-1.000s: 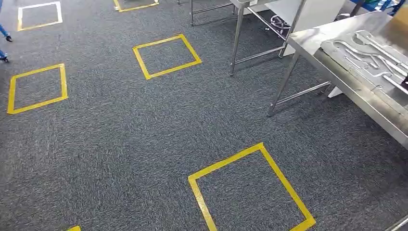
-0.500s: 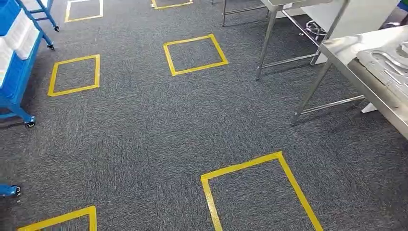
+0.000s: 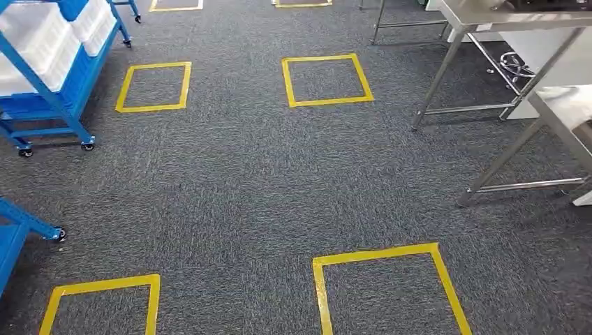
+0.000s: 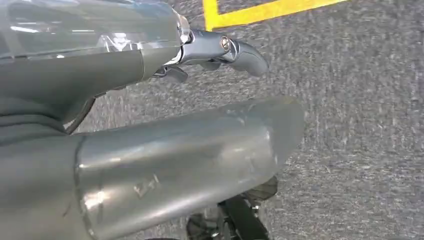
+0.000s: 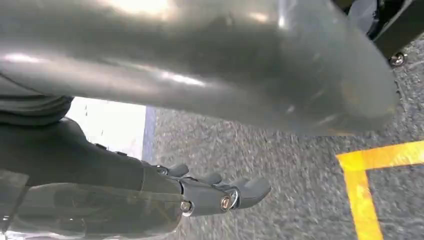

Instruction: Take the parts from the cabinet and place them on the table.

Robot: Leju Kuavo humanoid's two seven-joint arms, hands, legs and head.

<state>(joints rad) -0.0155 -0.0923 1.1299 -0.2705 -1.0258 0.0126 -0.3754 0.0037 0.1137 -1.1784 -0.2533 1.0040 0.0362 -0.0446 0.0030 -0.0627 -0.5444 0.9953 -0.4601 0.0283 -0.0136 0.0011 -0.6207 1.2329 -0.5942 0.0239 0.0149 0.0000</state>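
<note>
A blue wheeled cabinet (image 3: 66,105) with white bins (image 3: 35,42) on its shelves stands at the far left in the head view. I cannot make out any parts inside the bins. My left hand (image 4: 170,145) hangs over the grey carpet, its dark fingers (image 4: 240,50) stretched out away from the thick thumb, with nothing in it. My right hand (image 5: 210,70) hangs the same way over the carpet, its fingers (image 5: 235,192) straight and holding nothing. A steel table (image 3: 489,12) stands at the back right.
A second steel table's legs (image 3: 509,157) stand at the right edge. Another blue wheeled frame (image 3: 21,234) juts in at the lower left. Yellow tape squares (image 3: 327,80) mark the grey carpet (image 3: 265,181) between cabinet and tables.
The camera has turned left. The steel table with the metal parts has slid out at the right, and the blue cabinet with white bins has come into view at the left.
</note>
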